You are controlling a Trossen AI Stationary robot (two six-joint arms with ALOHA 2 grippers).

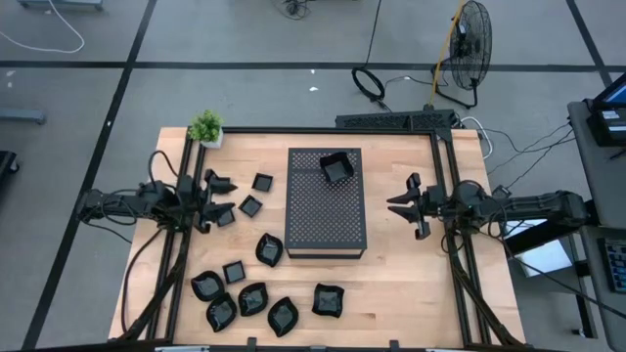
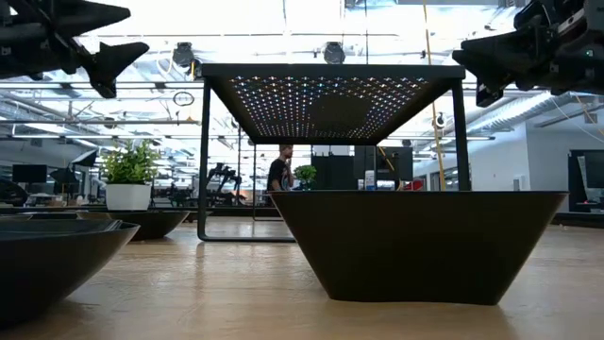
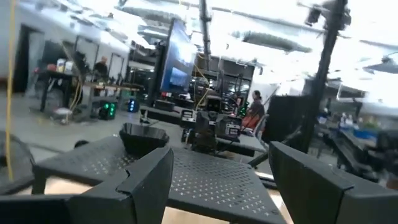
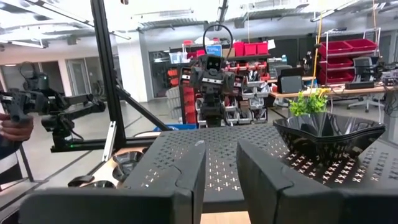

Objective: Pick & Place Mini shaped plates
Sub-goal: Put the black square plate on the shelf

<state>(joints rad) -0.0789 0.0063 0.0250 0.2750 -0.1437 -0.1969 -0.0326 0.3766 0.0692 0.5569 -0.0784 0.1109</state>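
Several glossy black mini shaped plates (image 1: 252,298) lie on the wooden table's near left part. One more square plate (image 1: 335,168) rests on the far end of the dark perforated stand (image 1: 326,210) and shows in both wrist views (image 3: 143,137) (image 4: 326,134). My left gripper (image 1: 223,198) hovers open at the table's left side, above two small plates (image 1: 251,205), and points toward the stand. My right gripper (image 1: 393,205) hovers right of the stand with a narrow gap between its fingers (image 4: 221,168) and nothing in it. Both grippers hang high in the low view (image 2: 113,52) (image 2: 472,61).
A small potted plant (image 1: 205,127) stands at the table's far left corner. A black frame (image 1: 333,130) runs along the table's edges. Bare wood lies right of the stand (image 1: 401,274). A fan (image 1: 468,44) and cables are on the floor beyond. A person (image 2: 279,170) shows far off.
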